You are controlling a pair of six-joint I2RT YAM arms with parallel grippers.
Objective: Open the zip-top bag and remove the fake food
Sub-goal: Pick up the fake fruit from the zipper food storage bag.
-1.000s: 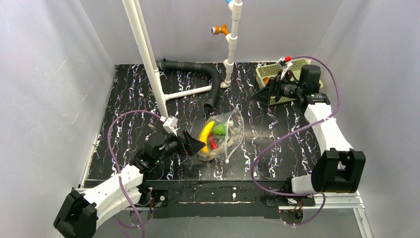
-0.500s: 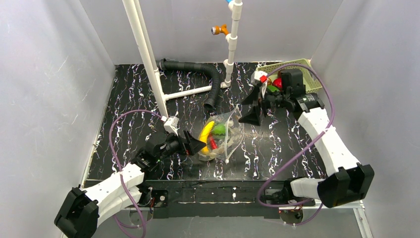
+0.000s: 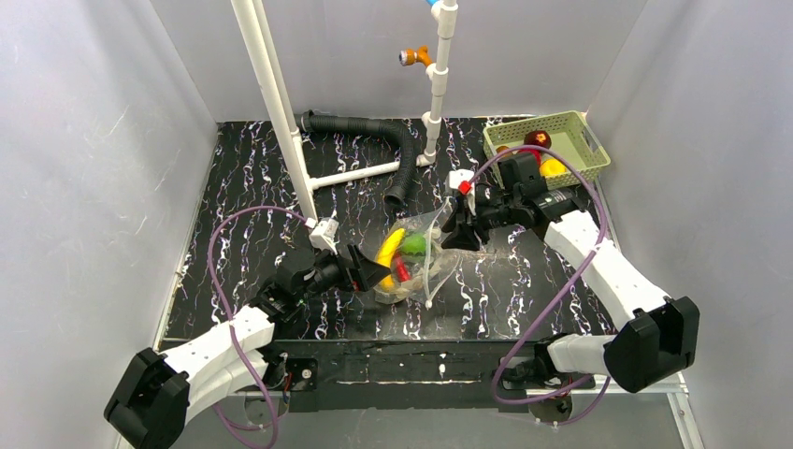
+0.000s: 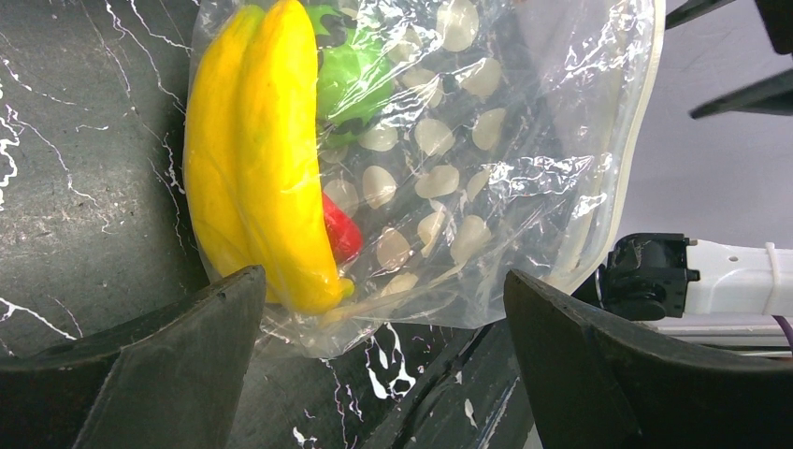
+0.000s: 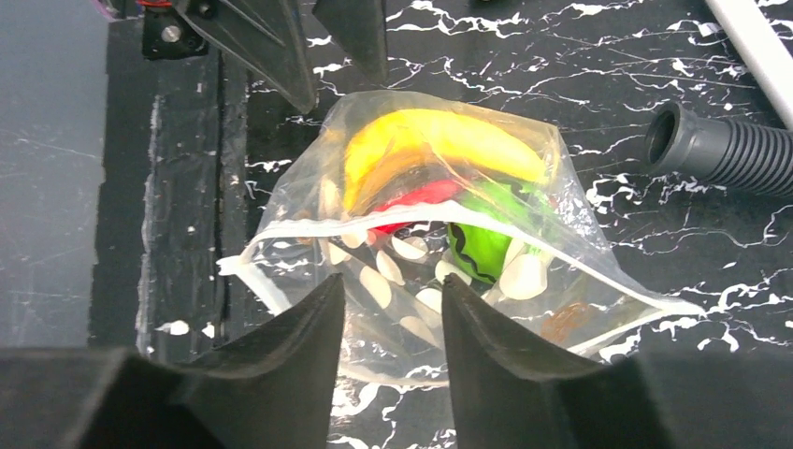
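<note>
Right pincer (image 5: 391, 285) back from green basket (image 3: 597, 150), now above zip-top bag (image 3: 432, 262) mouth mid-counter, jaws narrowing, nothing pinched. Left pincer (image 4: 382, 281) spread wide at bag bottom. Banana (image 4: 266, 159), red chili (image 5: 421, 198) still bagged; next pick likely.

Grey walls (image 3: 93, 140) rnd black marble tabletop (image 3: 252, 178), white PVC pipes (image 3: 276, 94)

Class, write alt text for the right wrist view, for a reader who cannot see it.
A clear, dotted zip-top bag lies on a black marbled table, holding a yellow banana, a red chili and a green watermelon. In the foreground, the dark fingers of the right end effector, slightly apart, overlap the bag's near edge. A grey ribbed hose lies at right.
</note>
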